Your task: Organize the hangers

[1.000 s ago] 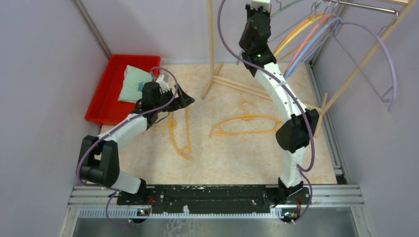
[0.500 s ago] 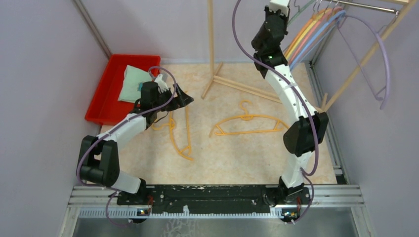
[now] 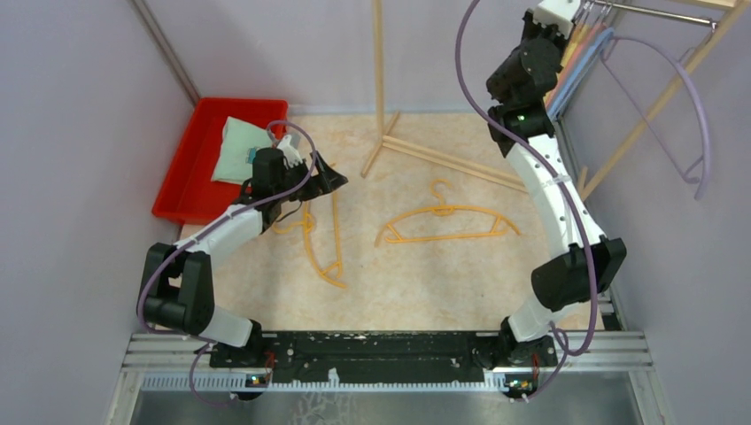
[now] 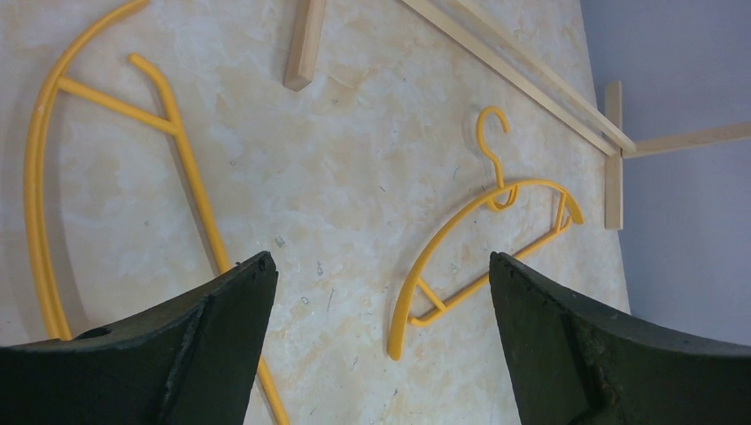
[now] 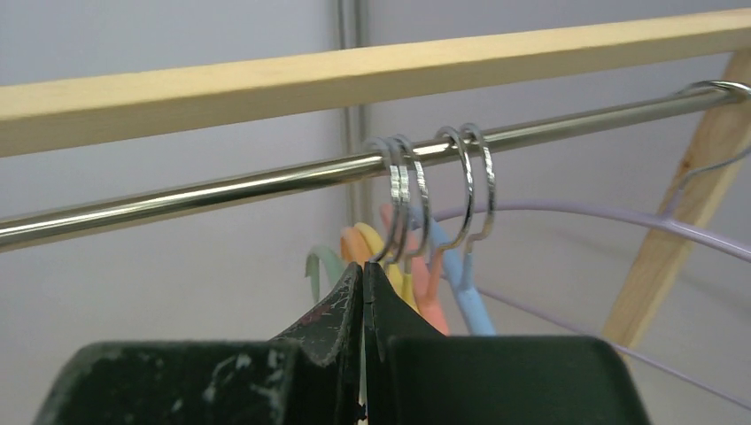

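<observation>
marbled table with left hanger, right hanger, red tray

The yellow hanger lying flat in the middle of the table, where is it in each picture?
Top external view: the yellow hanger lies mid-table, its hook pointing away from the arms.
Left wrist view: right of centre, hook pointing up.
Right wrist view: not in it; this camera looks up at the metal rail.
Shared landmark: the slanted wooden bar just past the hook, seen in the top and left wrist views.
</observation>
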Controlling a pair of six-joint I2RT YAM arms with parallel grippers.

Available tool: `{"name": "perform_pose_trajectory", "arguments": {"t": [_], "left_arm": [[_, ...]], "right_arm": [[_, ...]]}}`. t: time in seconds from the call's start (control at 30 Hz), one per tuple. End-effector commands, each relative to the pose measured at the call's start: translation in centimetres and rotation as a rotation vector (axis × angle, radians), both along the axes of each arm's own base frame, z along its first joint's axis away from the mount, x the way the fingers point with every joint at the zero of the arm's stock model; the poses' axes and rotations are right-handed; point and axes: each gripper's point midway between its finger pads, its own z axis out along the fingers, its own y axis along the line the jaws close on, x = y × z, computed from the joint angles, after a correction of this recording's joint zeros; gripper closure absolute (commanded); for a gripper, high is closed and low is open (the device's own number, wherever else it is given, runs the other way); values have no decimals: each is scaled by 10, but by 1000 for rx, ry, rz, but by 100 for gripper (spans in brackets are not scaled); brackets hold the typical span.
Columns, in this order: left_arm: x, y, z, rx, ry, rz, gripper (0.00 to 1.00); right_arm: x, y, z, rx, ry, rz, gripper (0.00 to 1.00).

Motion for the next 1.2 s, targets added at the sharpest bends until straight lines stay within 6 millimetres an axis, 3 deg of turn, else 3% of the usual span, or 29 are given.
{"name": "perform_pose_trajectory", "arguments": {"t": [0.0,0.27,0.43,0.7,0.8,1.07,1.1,1.13,1.17], "left_arm": [[-1,0,7,-20,-28,-7,6],[-5,3,5,-20,-10,-7,6],[-7,5,5,-16,-7,-4,6],[-8,7,4,-11,-8,-4,6],[-7,8,3,-4,-7,-6,6],[0,14,-9,42,9,6,5],[1,14,-10,43,9,7,5],[2,14,-11,44,13,8,5],[2,14,-13,45,16,9,4]], "right_arm": [[-34,-33,15,23,-47,-78,100],[-45,-63,0,15,3,-140,100],[-43,-58,-2,8,18,-79,100],[-56,-47,13,26,-26,42,100],[-61,-31,26,11,-53,179,100],[-84,51,60,-115,-51,665,100],[-87,63,60,-133,-35,707,96],[-88,74,58,-152,-18,743,82],[-90,86,56,-166,1,777,76]]}}
